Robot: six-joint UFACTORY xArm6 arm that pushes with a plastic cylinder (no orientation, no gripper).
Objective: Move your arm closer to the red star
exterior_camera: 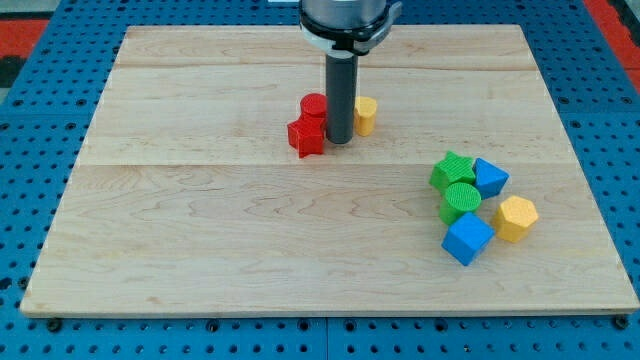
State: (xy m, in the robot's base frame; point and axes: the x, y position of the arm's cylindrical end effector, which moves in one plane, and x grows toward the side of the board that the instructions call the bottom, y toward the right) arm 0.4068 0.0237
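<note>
No claw fitted. My tip (339, 141) rests on the counter (200, 230), touching the red star (307, 137), between it and the yellow block (366, 115).

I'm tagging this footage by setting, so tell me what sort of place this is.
Most likely a robotics lab bench. A pale wooden board lies on a blue perforated base, small coloured blocks such as the red star sit on it, and my tip stands beside that star.

Red star (306, 137) flat, upper centre
</note>
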